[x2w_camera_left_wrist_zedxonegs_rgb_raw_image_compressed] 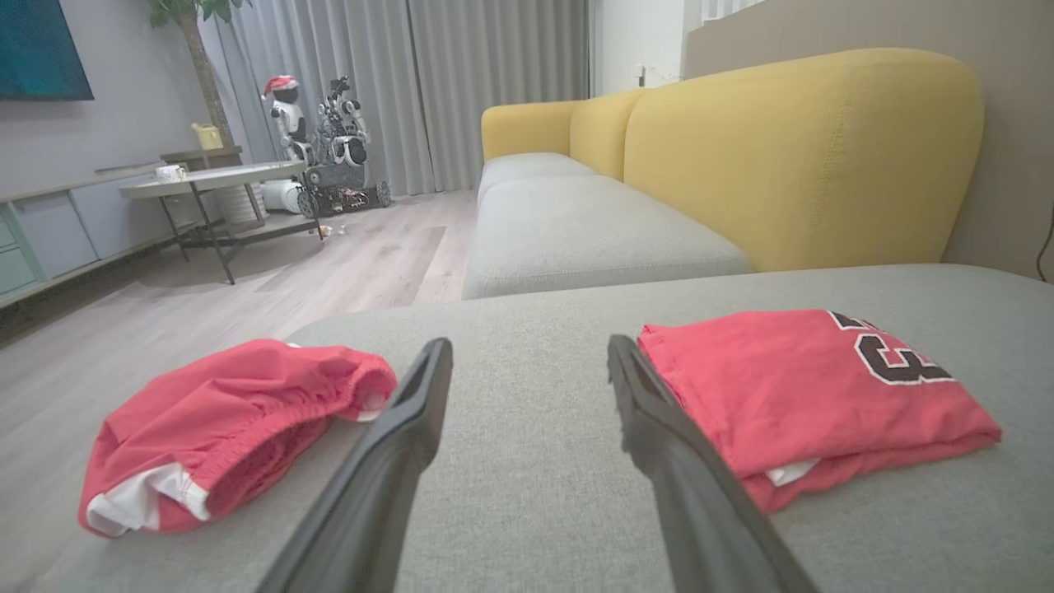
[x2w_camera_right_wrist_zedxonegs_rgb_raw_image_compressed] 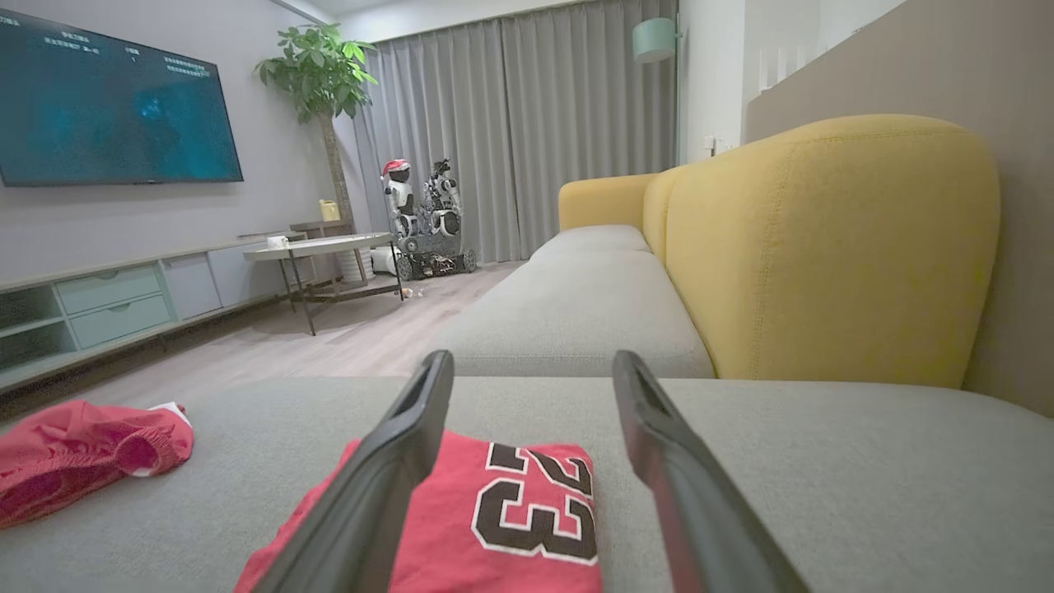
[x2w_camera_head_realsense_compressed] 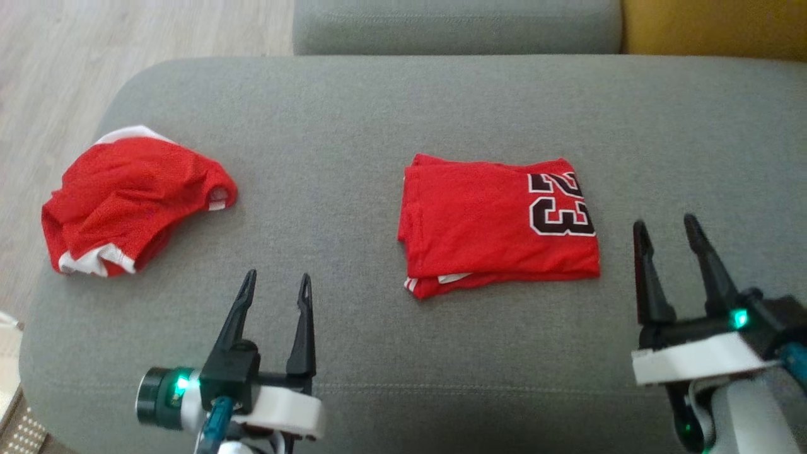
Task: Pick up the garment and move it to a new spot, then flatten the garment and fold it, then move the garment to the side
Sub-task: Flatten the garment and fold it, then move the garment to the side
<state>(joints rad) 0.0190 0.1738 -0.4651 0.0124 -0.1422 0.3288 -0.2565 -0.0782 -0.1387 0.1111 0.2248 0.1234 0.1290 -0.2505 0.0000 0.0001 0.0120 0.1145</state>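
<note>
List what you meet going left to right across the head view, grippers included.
crumpled red garment → left gripper → folded red jersey → right gripper

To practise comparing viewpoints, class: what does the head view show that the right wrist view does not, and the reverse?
The head view adds the open left gripper and the whole outline of the folded jersey, white trim at its near edge. The right wrist view adds a television, a potted plant, grey curtains and another robot near a round table. Both share the crumpled red shorts, the jersey's number 23, the grey sofa cushion and the open right gripper.
</note>
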